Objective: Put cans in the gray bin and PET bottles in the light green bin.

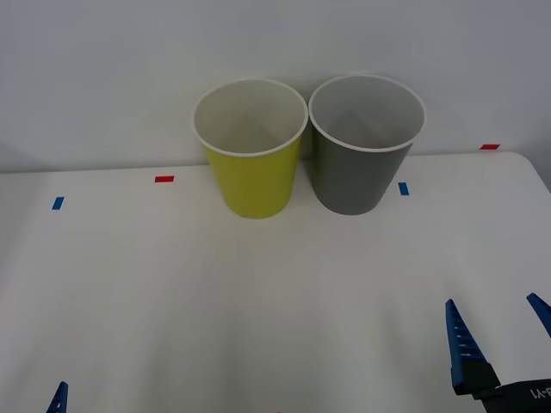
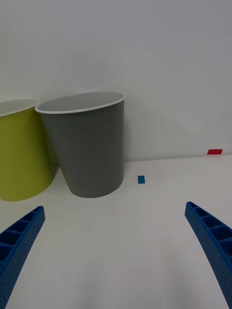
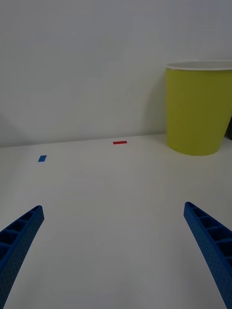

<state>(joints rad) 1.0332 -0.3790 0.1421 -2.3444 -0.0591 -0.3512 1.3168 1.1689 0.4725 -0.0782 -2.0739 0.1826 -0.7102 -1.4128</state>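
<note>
The light green bin (image 1: 254, 185) and the gray bin (image 1: 349, 181) stand upright side by side, nearly touching, at the back middle of the white table (image 1: 258, 301). I can see pale bare insides in both, as far down as the front view reaches. The cans and PET bottles are out of view. My right gripper (image 1: 499, 340) hovers open at the front right, facing the gray bin (image 2: 92, 149) with the light green bin (image 2: 21, 159) beside it. My left gripper (image 3: 113, 251) hovers open at the front left, one fingertip (image 1: 58, 398) showing, well short of the light green bin (image 3: 198, 111).
Small tape marks lie on the table: a red one (image 1: 164, 179) and a blue one (image 1: 58, 203) to the left, a blue one (image 1: 403, 188) and a red one (image 1: 489, 146) to the right. A white wall rises right behind the bins.
</note>
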